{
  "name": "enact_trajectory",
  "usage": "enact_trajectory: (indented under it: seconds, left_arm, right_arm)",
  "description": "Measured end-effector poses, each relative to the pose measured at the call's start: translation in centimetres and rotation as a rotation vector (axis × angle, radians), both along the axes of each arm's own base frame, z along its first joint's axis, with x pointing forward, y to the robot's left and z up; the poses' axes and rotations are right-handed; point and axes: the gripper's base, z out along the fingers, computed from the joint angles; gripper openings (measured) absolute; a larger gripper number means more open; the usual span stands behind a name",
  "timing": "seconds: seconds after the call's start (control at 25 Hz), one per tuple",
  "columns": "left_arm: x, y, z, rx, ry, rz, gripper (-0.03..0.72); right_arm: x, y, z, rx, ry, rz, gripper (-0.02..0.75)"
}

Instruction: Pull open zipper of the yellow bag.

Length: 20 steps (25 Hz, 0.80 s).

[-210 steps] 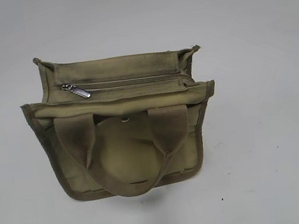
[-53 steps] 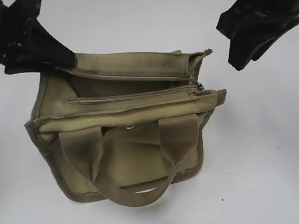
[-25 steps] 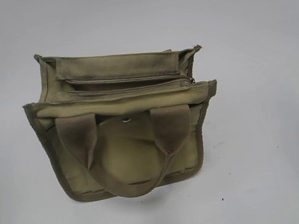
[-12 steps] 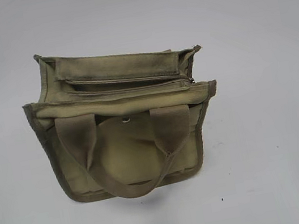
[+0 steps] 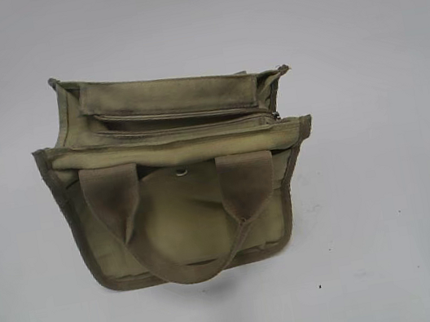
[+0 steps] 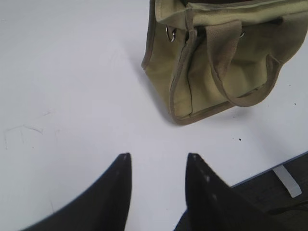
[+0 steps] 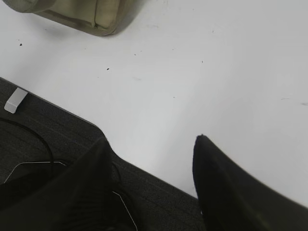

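The yellow bag stands upright on the white table, its zipper along the top. Near the bag, left gripper and right gripper both stand spread, holding nothing.

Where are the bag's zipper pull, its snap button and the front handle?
zipper pull [image 5: 276,115]: exterior view, metal slider at the zip line's right end.
snap button [image 5: 181,171]: exterior view, its round metal face.
front handle [image 5: 192,269]: exterior view, bottom of the webbing loop.
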Motion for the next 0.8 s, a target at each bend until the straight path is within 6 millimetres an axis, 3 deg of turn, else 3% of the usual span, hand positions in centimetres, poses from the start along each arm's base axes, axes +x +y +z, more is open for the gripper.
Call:
enact_trajectory:
  seconds: [0.48, 0.64, 0.8]
  left_arm:
    - [-0.1, 0.0, 0.0, -0.002, -0.006, 0.000, 0.300]
    - [-0.2, 0.1, 0.0, -0.005, -0.019, 0.072, 0.300]
    - [-0.2, 0.0, 0.0, -0.005, -0.024, 0.233, 0.300]
  right_arm:
    - [0.0, 0.0, 0.0, 0.001, 0.000, -0.017, 0.428]
    - [0.2, -0.4, 0.0, 0.005, -0.009, -0.156, 0.428]
    - [-1.0, -0.9, 0.3, 0.024, -0.100, -0.291, 0.428]
